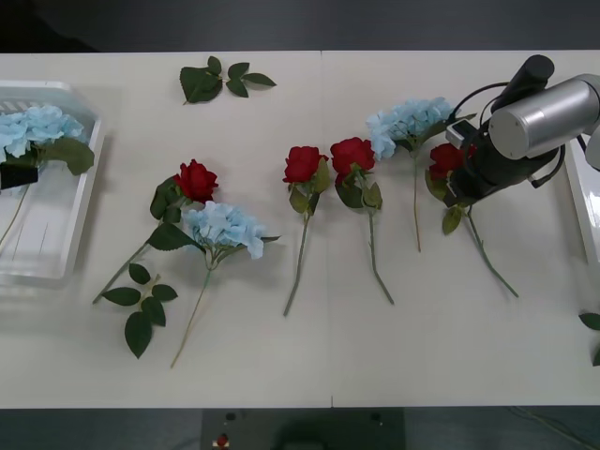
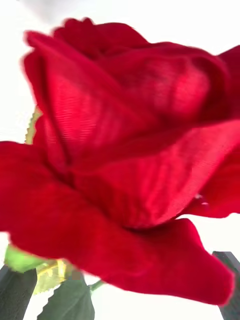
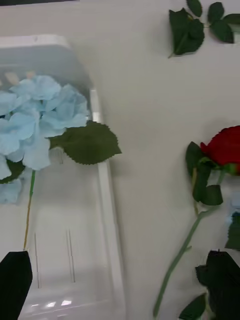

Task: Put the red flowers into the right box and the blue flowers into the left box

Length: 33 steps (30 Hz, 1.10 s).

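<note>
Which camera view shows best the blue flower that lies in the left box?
The left wrist view: the blue flower shows with head, leaf and stem inside the left box. The front view has it small at the table's edge. The right wrist view shows a red rose instead.

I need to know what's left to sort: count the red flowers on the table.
4. One far left beside a blue flower, two side by side mid-table, one at the right pincer. None appear hidden.
</note>
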Tool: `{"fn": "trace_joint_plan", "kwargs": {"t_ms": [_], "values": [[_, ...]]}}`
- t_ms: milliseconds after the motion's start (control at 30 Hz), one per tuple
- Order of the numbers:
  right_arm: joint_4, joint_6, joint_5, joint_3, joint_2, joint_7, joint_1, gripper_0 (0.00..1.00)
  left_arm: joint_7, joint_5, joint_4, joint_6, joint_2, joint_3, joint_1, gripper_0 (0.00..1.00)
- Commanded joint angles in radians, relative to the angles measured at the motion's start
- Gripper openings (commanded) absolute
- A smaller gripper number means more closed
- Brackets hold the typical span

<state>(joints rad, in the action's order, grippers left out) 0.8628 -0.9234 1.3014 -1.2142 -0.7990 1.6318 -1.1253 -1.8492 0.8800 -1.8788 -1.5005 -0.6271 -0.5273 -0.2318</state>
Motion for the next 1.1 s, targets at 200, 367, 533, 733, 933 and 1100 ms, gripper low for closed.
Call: {"fn": "trace_joint_plan", "kwargs": {"t_ms": [200, 367, 533, 733, 933, 1100], "values": [[-0.064, 0.026, -0.016, 0.008, 0.058, -0.033, -0.001, 0.89, 0.295, -0.049, -0.146, -0.057, -0.028, 0.227, -0.086, 1.00], [-0.070, 0.031, -0.021, 0.001, 0.063, -0.035, 0.001, 0.46, 0.384, -0.213, -0.169, -0.004, 0.021, 0.426, -0.084, 1.00], [-0.073, 0.043, -0.022, -0.019, 0.064, -0.035, 0.001, 0.27, 0.381, -0.392, -0.128, 0.040, 0.084, 0.546, -0.084, 1.00], [-0.097, 0.077, -0.014, -0.050, 0.076, -0.033, -0.001, 0.12, 0.381, -0.601, -0.002, 0.236, 0.098, 0.679, -0.086, 1.00], [-0.123, 0.089, -0.014, -0.050, 0.089, -0.029, -0.001, 0.00, 0.366, -0.613, 0.187, 0.459, 0.098, 0.690, -0.112, 1.00], [-0.126, 0.087, -0.005, -0.039, 0.080, -0.027, -0.008, 0.00, 0.347, -0.613, 0.279, 0.513, 0.098, 0.691, -0.136, 1.00]]}}
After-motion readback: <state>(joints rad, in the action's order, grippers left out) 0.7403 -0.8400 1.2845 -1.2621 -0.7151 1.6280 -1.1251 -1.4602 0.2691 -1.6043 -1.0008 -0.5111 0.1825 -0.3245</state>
